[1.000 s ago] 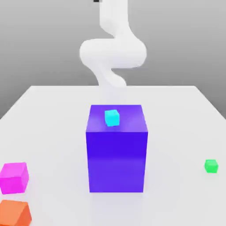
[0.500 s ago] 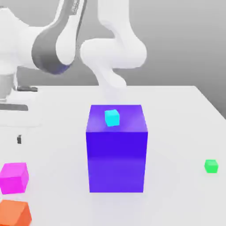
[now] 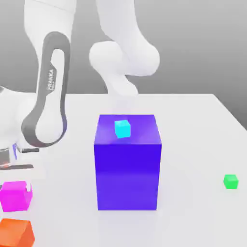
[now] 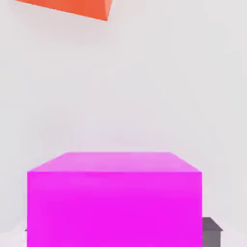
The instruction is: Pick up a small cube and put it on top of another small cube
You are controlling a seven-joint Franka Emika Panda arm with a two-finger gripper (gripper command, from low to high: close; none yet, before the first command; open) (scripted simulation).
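Note:
The small cube (image 3: 14,198), bright magenta, rests on the white table at the exterior view's left front. My gripper (image 3: 15,189) has come down over it from above, and the white arm bends across the exterior view's left side. In the hand view the magenta small cube (image 4: 114,202) sits close up between the jaws, with a grey fingertip (image 4: 211,232) at one side. The gripper is open around it. The other small cube (image 3: 231,181), tiny and green, lies far off at the exterior view's right, untouched.
A big blue-violet block (image 3: 127,164) stands mid-table between the two cubes, with a tiny cyan cube (image 3: 122,129) on top. An orange cube (image 3: 17,233) (image 4: 72,7) lies just in front of the magenta one. The white table (image 3: 193,144) stretches out behind.
The arm has swung in and dropped down over the magenta cube at the exterior view's left. The jaws are still open around it. No cube has shifted.

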